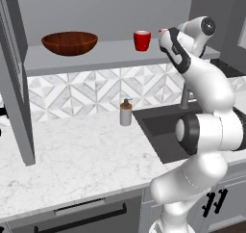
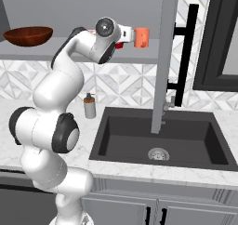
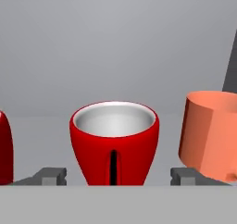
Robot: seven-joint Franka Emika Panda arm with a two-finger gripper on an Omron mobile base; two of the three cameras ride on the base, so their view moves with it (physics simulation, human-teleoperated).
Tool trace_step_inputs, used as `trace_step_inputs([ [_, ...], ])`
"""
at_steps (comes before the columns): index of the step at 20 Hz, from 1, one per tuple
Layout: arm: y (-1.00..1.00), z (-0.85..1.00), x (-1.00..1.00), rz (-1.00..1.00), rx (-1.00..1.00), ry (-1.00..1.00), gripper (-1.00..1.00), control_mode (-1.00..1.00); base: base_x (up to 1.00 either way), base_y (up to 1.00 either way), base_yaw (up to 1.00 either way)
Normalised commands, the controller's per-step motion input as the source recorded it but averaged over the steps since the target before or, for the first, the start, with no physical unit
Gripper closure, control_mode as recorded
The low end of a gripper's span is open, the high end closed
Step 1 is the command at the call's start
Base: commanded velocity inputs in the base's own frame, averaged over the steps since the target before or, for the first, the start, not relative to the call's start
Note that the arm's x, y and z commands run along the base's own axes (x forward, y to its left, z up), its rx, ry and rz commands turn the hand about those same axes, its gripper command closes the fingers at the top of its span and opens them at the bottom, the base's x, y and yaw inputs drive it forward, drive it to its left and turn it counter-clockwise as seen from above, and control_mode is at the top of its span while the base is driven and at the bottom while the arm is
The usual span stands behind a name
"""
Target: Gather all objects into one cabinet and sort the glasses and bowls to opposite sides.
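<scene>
On the cabinet shelf point(image 1: 96, 56), a red cup point(image 3: 114, 142) is framed between the spread, empty fingers point(image 3: 51, 176) of the gripper point(image 3: 115, 177). The orange mug point(image 3: 210, 133) just right could be knocked if the right finger is driven wide.

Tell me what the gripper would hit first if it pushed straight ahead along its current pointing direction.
Most likely the red cup: in the hand view it sits centered between the open gripper fingers. The orange mug stands off to one side; the exact gap is unclear.
</scene>
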Motion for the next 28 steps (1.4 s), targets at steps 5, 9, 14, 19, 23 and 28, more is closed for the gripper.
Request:
trace_step_inputs([
  [5,0.0,0.08,-0.6,-0.01,0.0,-0.01,-1.0,-1.0,0.0,0.0,0.0],
  [9,0.02,0.0,-1.0,-0.03,0.0,-0.03,-1.0,-1.0,0.0,0.0,0.0],
  [14,0.1,0.04,-1.0,-0.04,0.0,0.0,-1.0,-1.0,0.0,0.0,0.0],
  [19,0.11,0.06,-1.0,-0.05,0.0,0.0,-1.0,-1.0,0.0,0.0,0.0],
  [23,0.14,0.0,-1.0,-0.08,0.0,0.0,-1.0,-1.0,0.0,0.0,0.0],
  [28,0.12,-0.01,-1.0,-0.09,0.0,0.0,-1.0,-1.0,0.0,0.0,0.0],
])
